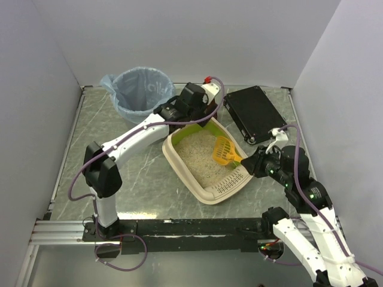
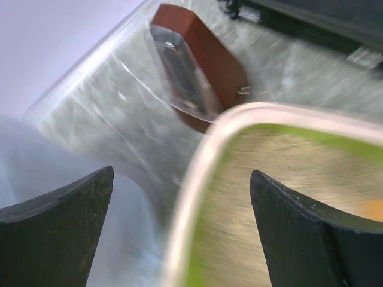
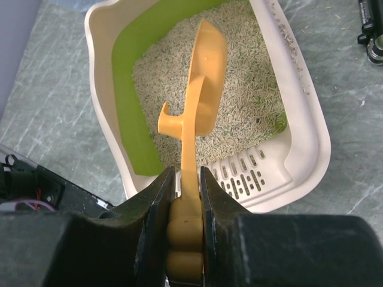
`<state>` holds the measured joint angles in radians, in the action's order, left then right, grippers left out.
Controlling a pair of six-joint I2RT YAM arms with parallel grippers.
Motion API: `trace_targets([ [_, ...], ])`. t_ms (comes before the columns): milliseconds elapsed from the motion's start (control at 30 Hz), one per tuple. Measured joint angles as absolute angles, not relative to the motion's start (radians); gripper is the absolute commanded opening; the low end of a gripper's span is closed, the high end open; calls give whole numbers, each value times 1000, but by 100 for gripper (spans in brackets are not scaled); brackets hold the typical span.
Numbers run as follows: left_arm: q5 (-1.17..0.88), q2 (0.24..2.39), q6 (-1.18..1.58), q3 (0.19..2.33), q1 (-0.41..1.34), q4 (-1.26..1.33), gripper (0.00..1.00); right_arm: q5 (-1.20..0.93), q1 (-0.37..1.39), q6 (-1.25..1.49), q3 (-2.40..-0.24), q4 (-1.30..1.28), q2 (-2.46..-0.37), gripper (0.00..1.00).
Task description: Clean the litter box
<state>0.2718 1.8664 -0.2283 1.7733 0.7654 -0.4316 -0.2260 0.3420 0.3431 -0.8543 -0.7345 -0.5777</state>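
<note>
LITTER BOX, MID-TABLE: The litter box (image 1: 233,184) sits at an angle on the grey marbled tabletop (image 1: 137,173). Its lime-green inner wall (image 3: 128,101) shows at the far end and its slotted ledge (image 3: 242,176) is toward your arms.

Your right gripper (image 3: 184,179) comes in from the R side w/ both fingers pinched tight on the handle of an orange scoop (image 3: 200,89). The handle stands on edge btwn the pads, no gap visible. The scoop's bowl reaches out over the sandy litter (image 3: 239,78) just past the slotted ledge, turned on its side in the wrist view. You can't tell from these angles whether it touches the litter.

Your left gripper (image 2: 181,197) hangs at the box's far corner, fingers spread wide & holding nothing. The cream rim curves up btwn them in the blurred wrist pic, but contact w/ either finger isn't clear. Beyond that corner lies a reddish-brown block (image 2: 221,66) w/ something clear & shiny on it, too smeared to identify.

Back L of the box stands a round bin (image 1: 122,101) lined w/ a pale blue bag, near the far corner. Back R lies a flat black case (image 1: 254,113), apart from the box.
</note>
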Motion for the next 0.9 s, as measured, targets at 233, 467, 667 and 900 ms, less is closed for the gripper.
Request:
trace_targets([
  [233, 503, 1734, 478, 1771, 920, -704, 99, -197, 342, 400, -800, -682, -552, 0],
  [467, 573, 1567, 1127, 1518, 992, -962, 99, -218, 342, 417, -756, -615, -575, 0],
  [667, 519, 1641, 1318, 1441, 986, -958, 99, -217, 342, 406, -721, -586, -569, 0],
  [900, 523, 1816, 1415, 1483, 985, -1063, 68, -203, 342, 403, -703, -575, -546, 0],
])
